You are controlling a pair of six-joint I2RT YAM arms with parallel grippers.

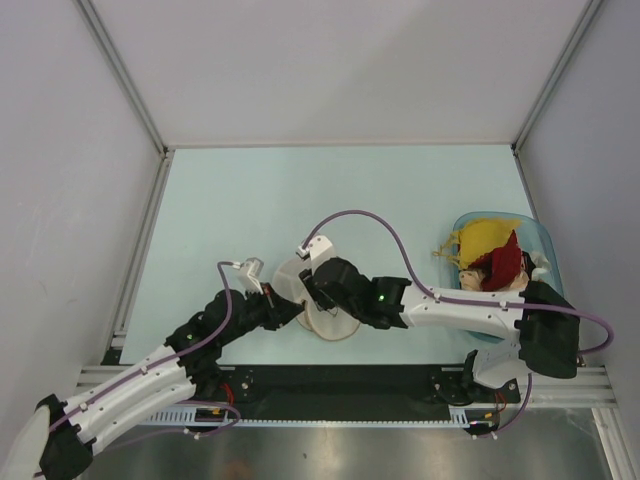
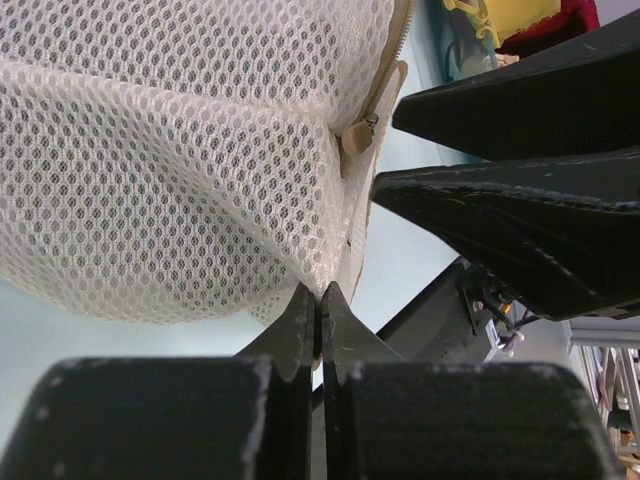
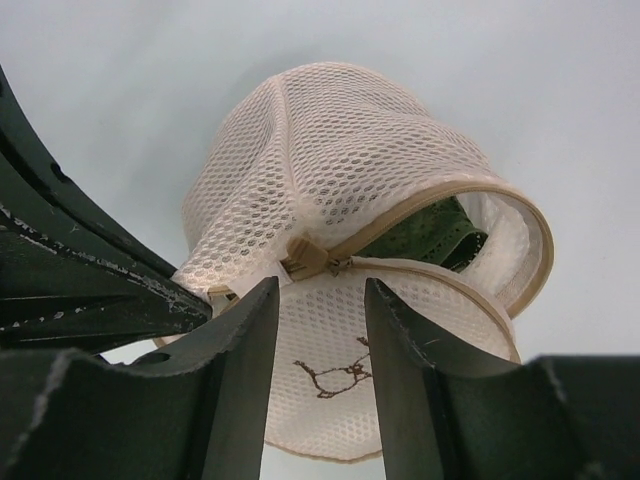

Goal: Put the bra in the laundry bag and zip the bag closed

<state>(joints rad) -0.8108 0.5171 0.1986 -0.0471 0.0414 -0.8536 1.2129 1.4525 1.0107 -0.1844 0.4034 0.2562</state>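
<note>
Laundry bag [image 1: 338, 325]: is held up over the pale table [image 1: 300, 200] near its front edge, between the two grippers. The zip is part closed. A gap is open along the right-hand stretch of the rim in the right wrist view.

Bra [image 3: 425, 235]: inside the bag. A fold of dark green fabric shows through the open gap between the two mesh shells. No part of it hangs outside.

Zip pull [image 3: 308, 258]: sits where the closed and open stretches of the zip meet, just above the right gripper's fingertips.

Left gripper [image 2: 318, 295]: jaws pressed together on a pinch of the bag's mesh next to the zip tape. The mesh is drawn taut from that point.

Right gripper [image 3: 320, 290]: jaws a narrow way apart, holding nothing, with the bag's lower shell showing between them. Whether either finger touches the mesh cannot be told.

Blue tub [image 1: 540, 240]: stands at the right side of the table, well apart from the bag, holding a yellow garment [image 1: 485, 238] and a red garment [image 1: 503, 265].
</note>
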